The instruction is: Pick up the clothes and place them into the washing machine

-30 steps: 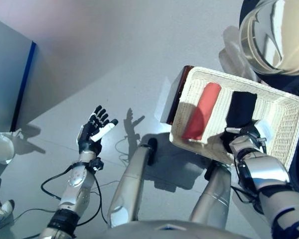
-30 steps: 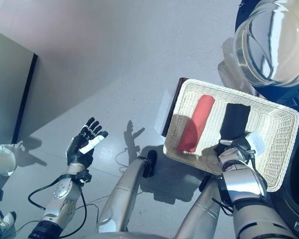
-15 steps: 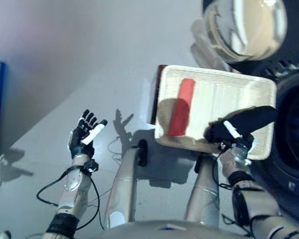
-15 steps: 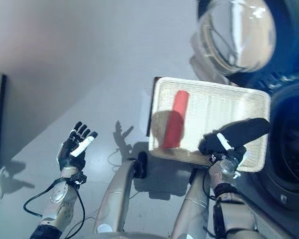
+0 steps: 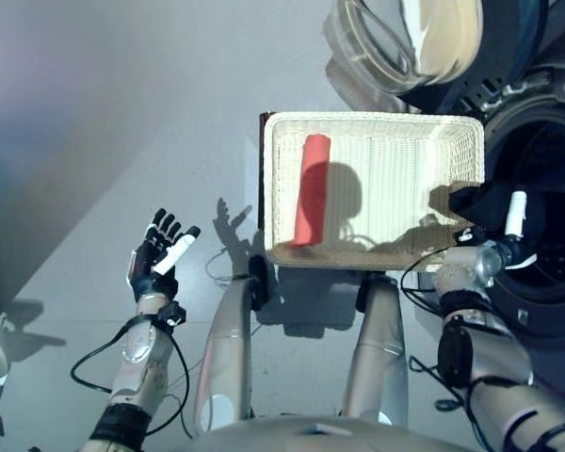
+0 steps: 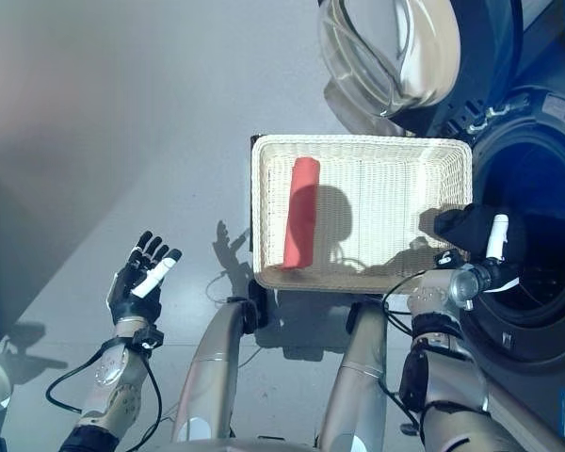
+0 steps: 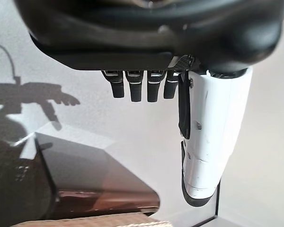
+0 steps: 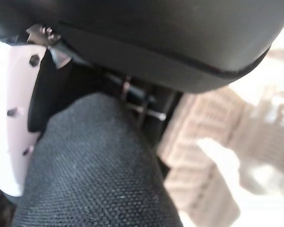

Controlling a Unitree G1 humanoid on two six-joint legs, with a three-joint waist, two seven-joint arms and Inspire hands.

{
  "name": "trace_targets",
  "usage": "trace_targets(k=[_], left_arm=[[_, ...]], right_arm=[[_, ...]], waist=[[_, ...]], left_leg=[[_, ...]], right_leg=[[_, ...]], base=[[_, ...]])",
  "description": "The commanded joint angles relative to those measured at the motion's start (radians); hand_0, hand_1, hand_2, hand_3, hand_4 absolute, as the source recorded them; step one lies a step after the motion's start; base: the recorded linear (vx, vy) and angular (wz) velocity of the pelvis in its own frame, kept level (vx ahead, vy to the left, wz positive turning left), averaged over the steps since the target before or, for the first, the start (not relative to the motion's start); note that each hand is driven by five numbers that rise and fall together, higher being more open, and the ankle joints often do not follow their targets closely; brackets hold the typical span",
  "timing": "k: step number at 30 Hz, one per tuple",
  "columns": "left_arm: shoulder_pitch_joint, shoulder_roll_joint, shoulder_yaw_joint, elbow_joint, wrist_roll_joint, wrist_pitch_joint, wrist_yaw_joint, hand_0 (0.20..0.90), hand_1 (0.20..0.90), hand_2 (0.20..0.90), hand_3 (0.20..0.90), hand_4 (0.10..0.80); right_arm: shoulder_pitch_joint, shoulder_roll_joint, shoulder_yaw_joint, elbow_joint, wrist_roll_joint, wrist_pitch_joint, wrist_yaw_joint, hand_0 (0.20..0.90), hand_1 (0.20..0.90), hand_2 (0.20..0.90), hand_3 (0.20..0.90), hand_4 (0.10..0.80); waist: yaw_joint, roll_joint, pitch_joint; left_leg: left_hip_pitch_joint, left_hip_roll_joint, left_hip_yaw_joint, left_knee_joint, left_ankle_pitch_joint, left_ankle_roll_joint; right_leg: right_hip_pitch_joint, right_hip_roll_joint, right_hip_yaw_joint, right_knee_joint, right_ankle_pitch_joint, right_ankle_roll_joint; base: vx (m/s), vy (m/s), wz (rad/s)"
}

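A white wicker basket [image 5: 433,141] lies in front of me with a rolled red cloth [image 5: 310,188] at its left end. My right hand [image 5: 497,247] is shut on a rolled black cloth [image 5: 486,201], held just past the basket's right end at the dark mouth of the washing machine [image 5: 546,179]. In the right wrist view the black cloth [image 8: 94,170] fills the grip beside the white thumb cover. My left hand [image 5: 160,254] hangs open over the floor at the left, holding nothing.
The washer's round glass door [image 5: 405,38] stands swung open behind the basket. A dark board [image 5: 262,179] edges the basket's left side. Grey floor [image 5: 122,113] spreads out to the left.
My right hand has lifted the black cloth out of the basket and carried it right to the washer's mouth. The camera has swung toward the machine. The left hand has moved a little.
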Motion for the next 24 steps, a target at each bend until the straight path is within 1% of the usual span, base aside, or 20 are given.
trace_targets(k=[1, 2, 4, 6, 7, 8, 10, 13, 19, 24], left_arm=[[0.023, 0.038, 0.01, -0.079, -0.019, -0.074, -0.02, 0.9, 0.9, 0.9, 0.9, 0.8], [0.029, 0.039, 0.002, -0.081, -0.02, -0.067, -0.023, 0.9, 0.9, 0.9, 0.9, 0.8], [0.034, 0.041, -0.012, -0.079, -0.026, -0.057, -0.031, 0.9, 0.9, 0.9, 0.9, 0.8], [0.036, 0.043, -0.03, -0.087, -0.034, -0.047, -0.038, 0.9, 0.9, 0.9, 0.9, 0.8], [0.037, 0.046, -0.034, -0.095, -0.038, -0.046, -0.038, 0.9, 0.9, 0.9, 0.9, 0.8], [0.039, 0.047, -0.035, -0.098, -0.04, -0.045, -0.039, 0.9, 0.9, 0.9, 0.9, 0.8], [0.047, 0.053, -0.04, -0.107, -0.04, -0.045, -0.042, 0.9, 0.9, 0.9, 0.9, 0.8], [0.058, 0.058, -0.043, -0.102, -0.04, -0.042, -0.046, 0.9, 0.9, 0.9, 0.9, 0.8], [0.071, 0.072, -0.04, -0.095, -0.046, -0.042, -0.055, 0.9, 0.9, 0.9, 0.9, 0.8], [0.079, 0.073, -0.02, -0.093, -0.049, -0.046, -0.047, 0.9, 0.9, 0.9, 0.9, 0.8]], right_arm=[[-0.047, -0.172, -0.033, 0.016, 0.105, -0.129, 0.001, 0.2, 0.2, 0.2, 0.2, 0.3], [-0.07, -0.182, -0.044, 0.035, 0.135, -0.133, -0.005, 0.2, 0.2, 0.2, 0.2, 0.3], [-0.105, -0.206, -0.043, 0.067, 0.167, -0.132, -0.003, 0.2, 0.2, 0.2, 0.2, 0.3], [-0.13, -0.213, -0.06, 0.069, 0.213, -0.151, 0.002, 0.2, 0.2, 0.2, 0.2, 0.3], [-0.14, -0.216, -0.068, 0.069, 0.231, -0.168, -0.003, 0.2, 0.2, 0.2, 0.2, 0.3], [-0.154, -0.222, -0.076, 0.064, 0.243, -0.179, -0.01, 0.2, 0.2, 0.2, 0.2, 0.3], [-0.168, -0.244, -0.078, 0.063, 0.229, -0.187, -0.027, 0.2, 0.2, 0.2, 0.2, 0.3], [-0.185, -0.301, -0.077, 0.084, 0.211, -0.181, -0.055, 0.2, 0.2, 0.2, 0.2, 0.3], [-0.192, -0.431, -0.09, 0.099, 0.203, -0.198, -0.089, 0.2, 0.2, 0.2, 0.2, 0.3], [-0.178, -0.492, -0.096, 0.076, 0.174, -0.216, -0.121, 0.2, 0.2, 0.2, 0.2, 0.3]], waist=[[0.004, 0.046, -0.05], [0.009, 0.053, -0.062], [0.02, 0.063, -0.068], [0.025, 0.076, -0.074], [0.024, 0.082, -0.071], [0.025, 0.088, -0.08], [0.026, 0.096, -0.081], [0.03, 0.108, -0.088], [0.022, 0.114, -0.103], [0.008, 0.11, -0.106]], left_leg=[[0.004, 0.011, -0.054, -0.101, 0.092, -0.039], [0.014, 0.01, -0.056, -0.102, 0.072, -0.043], [0.014, 0.009, -0.051, -0.109, 0.072, -0.042], [0.014, 0.007, -0.047, -0.116, 0.074, -0.04], [0.007, 0.006, -0.04, -0.125, 0.1, -0.037], [0.014, 0.003, -0.044, -0.127, 0.084, -0.04], [0.009, 0.001, -0.038, -0.136, 0.106, -0.038], [0.009, 0.001, -0.038, -0.139, 0.109, -0.038], [0.01, -0.001, -0.042, -0.15, 0.112, -0.042], [0.007, 0.003, -0.036, -0.151, 0.109, -0.043]], right_leg=[[0.049, 0.001, -0.001, 0.039, -0.078, -0.066], [0.054, 0.001, 0.004, 0.046, -0.101, -0.062], [0.046, 0.002, 0.008, 0.047, -0.101, -0.062], [0.038, 0.0, 0.012, 0.049, -0.1, -0.061], [0.028, -0.005, 0.01, 0.04, -0.074, -0.064], [0.033, -0.004, 0.016, 0.046, -0.093, -0.06], [0.028, -0.007, 0.015, 0.038, -0.074, -0.063], [0.026, -0.009, 0.018, 0.041, -0.072, -0.061], [0.023, -0.008, 0.017, 0.043, -0.073, -0.057], [0.018, -0.004, 0.016, 0.042, -0.07, -0.055]], base=[[0.123, 0.014, 0.31], [0.121, 0.009, 0.2], [0.056, -0.001, 0.06], [-0.043, 0.007, -0.04], [0.001, 0.016, -0.04], [-0.074, 0.023, -0.03], [-0.03, 0.006, 0.01], [0.0, 0.0, 0.0], [0.0, 0.0, 0.0], [0.0, 0.0, 0.0]])
